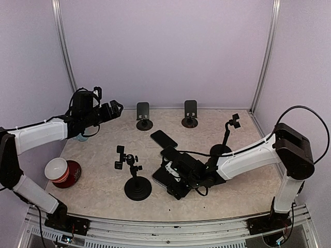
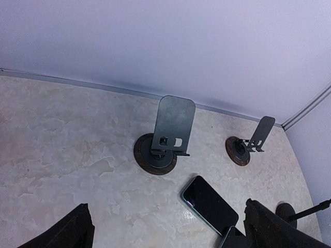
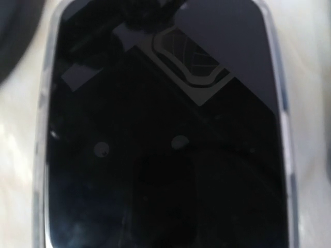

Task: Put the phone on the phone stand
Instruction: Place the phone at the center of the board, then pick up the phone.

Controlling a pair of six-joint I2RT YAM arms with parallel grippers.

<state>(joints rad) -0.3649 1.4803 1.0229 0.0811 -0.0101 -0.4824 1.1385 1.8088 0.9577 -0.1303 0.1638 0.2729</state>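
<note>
A black phone (image 1: 161,179) is at the front middle of the table and fills the right wrist view (image 3: 165,129). My right gripper (image 1: 173,176) is low over the table, touching the phone or nearly so. Its fingers do not show, so I cannot tell how the jaws stand or whether they hold the phone. A second black phone (image 1: 163,138) lies further back and shows in the left wrist view (image 2: 209,204). A third phone (image 1: 170,152) is partly under the right arm. Two grey plate phone stands (image 1: 143,115) (image 1: 190,113) stand at the back. My left gripper (image 1: 116,108) is open and empty, raised at the back left, its fingers (image 2: 67,232) spread wide.
A black clamp stand (image 1: 136,181) stands left of the right gripper. A taller clamp stand (image 1: 227,135) is at the right. A white cup in a red bowl (image 1: 62,171) sits at the left edge. The enclosure walls close the back and sides.
</note>
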